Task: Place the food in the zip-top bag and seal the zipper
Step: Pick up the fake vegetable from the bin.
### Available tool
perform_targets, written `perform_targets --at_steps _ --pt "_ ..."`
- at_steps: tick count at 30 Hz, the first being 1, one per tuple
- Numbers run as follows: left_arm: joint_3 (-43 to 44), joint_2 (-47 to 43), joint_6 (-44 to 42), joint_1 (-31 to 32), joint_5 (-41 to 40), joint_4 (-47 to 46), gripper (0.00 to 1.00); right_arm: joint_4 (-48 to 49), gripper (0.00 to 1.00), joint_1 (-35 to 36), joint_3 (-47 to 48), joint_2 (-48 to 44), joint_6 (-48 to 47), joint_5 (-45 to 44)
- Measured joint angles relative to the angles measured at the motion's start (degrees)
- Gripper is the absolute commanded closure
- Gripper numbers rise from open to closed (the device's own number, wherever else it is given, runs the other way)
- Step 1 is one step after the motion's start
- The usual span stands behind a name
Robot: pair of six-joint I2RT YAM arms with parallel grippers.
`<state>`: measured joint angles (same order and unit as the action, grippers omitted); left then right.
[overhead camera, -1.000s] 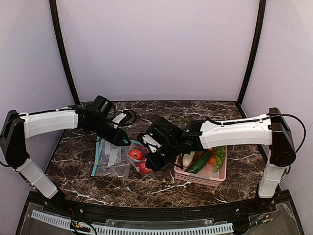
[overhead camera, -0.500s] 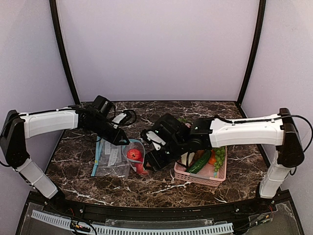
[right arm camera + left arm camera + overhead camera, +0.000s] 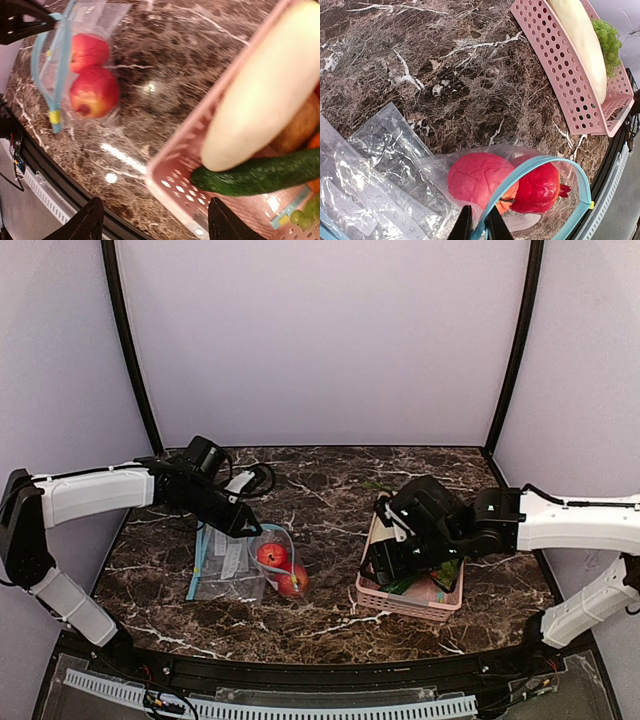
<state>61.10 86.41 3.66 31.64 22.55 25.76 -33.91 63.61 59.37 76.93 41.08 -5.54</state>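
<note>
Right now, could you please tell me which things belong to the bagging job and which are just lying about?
Job: zip-top bag, its zipper, two red fruits inside, cucumber not yet bagged.
Lying about: pink basket, white radish, grapes, spare bags.

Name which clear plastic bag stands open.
The clear bag holding two round red fruits, teal zipper pinched by the left hand; the others lie flat.
</note>
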Motion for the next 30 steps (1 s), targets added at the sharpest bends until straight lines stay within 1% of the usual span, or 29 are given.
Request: perform_targets --at_steps 4,7,13,19,25,30 --pt "-0.2 -0.33 0.2 0.0 -0.09 -0.04 0.9 -1.49 0.33 -2.6 -7.61 -6.43 6.6 -1.44" --pt "-0.42 -0.85 0.42 0.0 -0.15 -0.31 0.89 -2.14 0.34 -4.52 -11.52 -10.27 10.75 -2.4" --pt "-0.55 -2.1 0.72 0.0 -0.59 -0.35 0.89 -0.87 0.37 -9.86 -16.26 -12.81 15.54 -3.96" --pt "-0.9 -2.93 0.98 0.0 -0.94 -0.35 0.89 3.87 0.38 -13.53 -19.1 -11.69 17.11 -3.72" --pt "-0.96 -2.93 1.05 0.0 -0.96 -0.35 0.89 8.68 0.4 -14.69 -19.12 -6.4 18.25 -4.02" --pt "-0.96 -2.93 1.07 0.0 -0.96 -0.35 0.9 10.97 0.38 -14.86 -19.12 -3.61 19.56 -5.03"
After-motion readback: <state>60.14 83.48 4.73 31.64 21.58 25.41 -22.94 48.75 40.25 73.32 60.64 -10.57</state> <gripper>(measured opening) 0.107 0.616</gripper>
